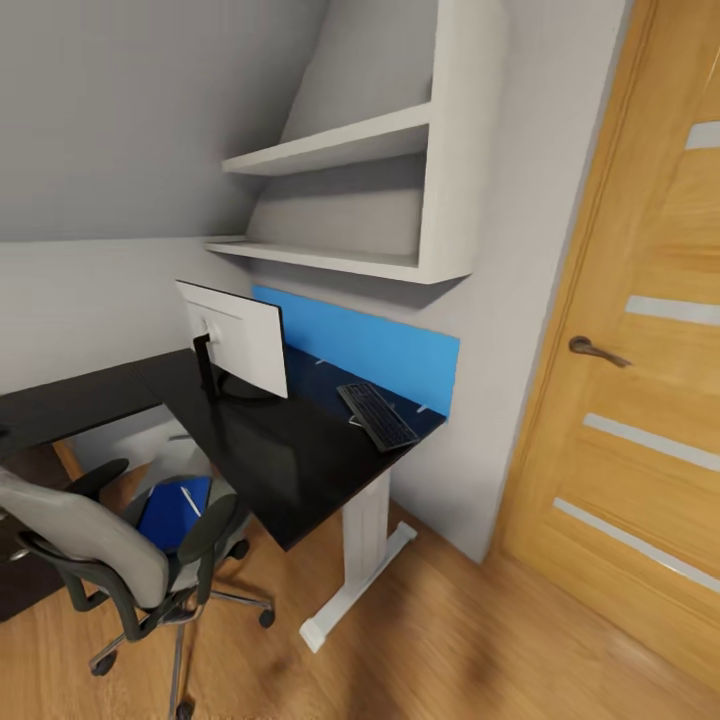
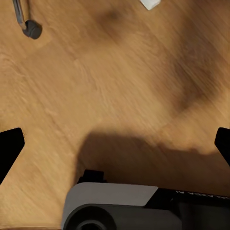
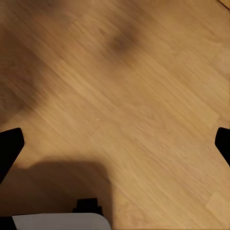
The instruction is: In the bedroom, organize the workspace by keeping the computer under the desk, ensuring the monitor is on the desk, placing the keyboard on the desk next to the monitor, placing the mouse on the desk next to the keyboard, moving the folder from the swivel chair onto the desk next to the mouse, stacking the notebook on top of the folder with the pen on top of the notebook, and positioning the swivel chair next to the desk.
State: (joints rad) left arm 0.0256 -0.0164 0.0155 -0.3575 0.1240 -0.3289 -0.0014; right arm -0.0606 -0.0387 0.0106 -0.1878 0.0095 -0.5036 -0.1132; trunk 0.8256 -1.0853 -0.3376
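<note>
The robot stood off from the desk (image 1: 290, 450), both arms hanging low, wrist cameras looking at bare wooden floor (image 3: 124, 96). The left gripper (image 2: 115, 143) had its fingers spread wide with nothing between them; the right gripper (image 3: 115, 143) was likewise spread and empty. This read as a travel posture, arms tucked down for the approach.

The monitor (image 1: 240, 340) stood on the desk near the inner corner, white back toward the camera. The keyboard (image 1: 378, 415) lay on the desktop beside it, close to the blue back panel (image 1: 380, 350). No mouse could be made out.

The swivel chair (image 1: 110, 560) sat just beside the desk's front edge, and the folder (image 1: 172, 512) lay flat on its seat with the pen (image 1: 191, 502) as a thin white streak across it. The notebook could not be told apart.

Obstacles, judged: the chair's armrests and tall back fenced the folder, and the white desk leg (image 1: 360, 560) stood close by. A wooden door (image 1: 640, 350) bounded the space at the robot's right; wall shelves (image 1: 370, 200) hung above the desk.
</note>
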